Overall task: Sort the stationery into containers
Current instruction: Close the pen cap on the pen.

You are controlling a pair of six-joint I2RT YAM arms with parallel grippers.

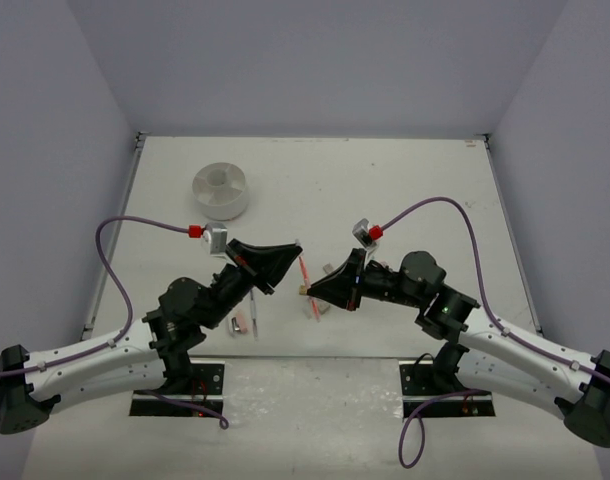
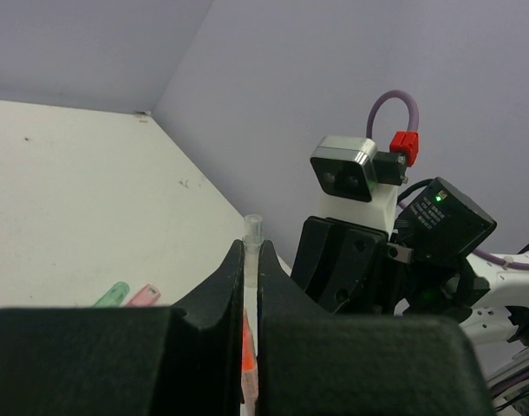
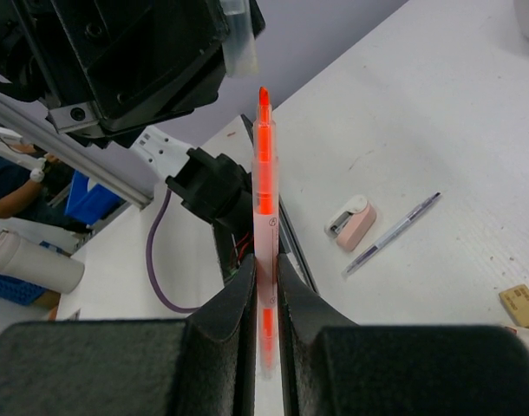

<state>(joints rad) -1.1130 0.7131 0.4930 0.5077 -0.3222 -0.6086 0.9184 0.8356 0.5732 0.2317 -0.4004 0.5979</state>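
My right gripper (image 3: pixel 264 260) is shut on an orange pen (image 3: pixel 264 165), whose bare tip points up at the left arm. My left gripper (image 2: pixel 251 249) is shut on a small clear pen cap (image 2: pixel 252 230), a short way beyond that tip. In the top view the two grippers face each other mid-table, the left gripper (image 1: pixel 291 250) just above the pen (image 1: pixel 304 270) and the right gripper (image 1: pixel 318 287) below it. The round white divided dish (image 1: pixel 220 190) stands at the far left, away from both arms.
A pink eraser-like piece (image 3: pixel 351 224), a thin grey pen (image 3: pixel 393 234) and a tan eraser (image 3: pixel 520 303) lie on the table under the arms. A green capsule piece (image 2: pixel 113 294) and a pink capsule piece (image 2: pixel 143 295) lie close by. Grey walls enclose the table.
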